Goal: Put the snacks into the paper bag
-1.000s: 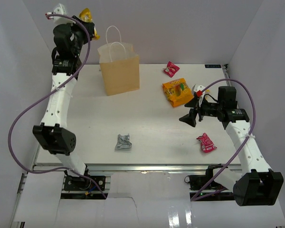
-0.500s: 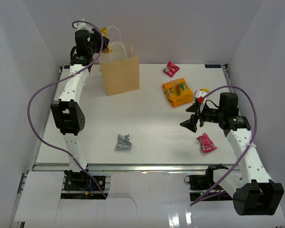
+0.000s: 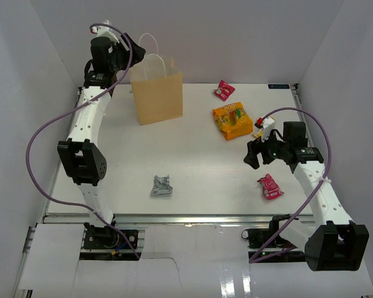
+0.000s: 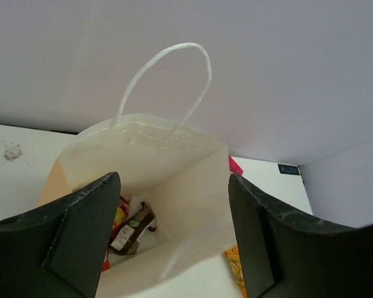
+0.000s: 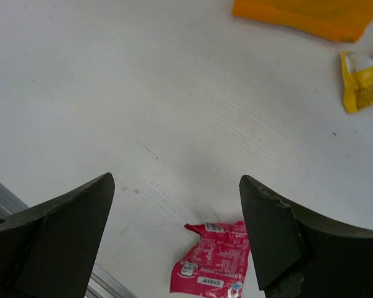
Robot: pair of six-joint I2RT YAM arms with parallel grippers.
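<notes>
White tabletop (image 3: 193, 155) between plain white walls carries the scene, with the paper bag (image 3: 157, 93) standing upright at the far left. A second ago the left gripper (image 4: 174, 245) was clamped on a yellow packet held high beside the bag. Now it hangs over the bag's mouth with its fingers spread wide and nothing between them. That packet no longer shows at the jaws, so I judge that it has dropped inside and one more snack is done. The right gripper (image 5: 174, 248), spread and empty then as now, has drawn back from the orange-yellow bag (image 3: 232, 120) toward the nearer pink-red packet (image 5: 211, 264), which looks like its next pick. Out on the table lie that packet, the orange-yellow bag, a small yellow packet (image 5: 363, 87) near it, a second pink-red packet (image 3: 223, 90) toward the far edge, and a crumpled silver wrapper (image 3: 162, 185) near the front, well apart from the rest. The overhead view gives only the bag's outside. The left wrist view looks down into it and shows a dark brown bar (image 4: 133, 230) on the bottom, with bits of yellow and red wrapper beside it. The right wrist view shows the nearer pink-red packet lying flat below the open fingers, untouched.
</notes>
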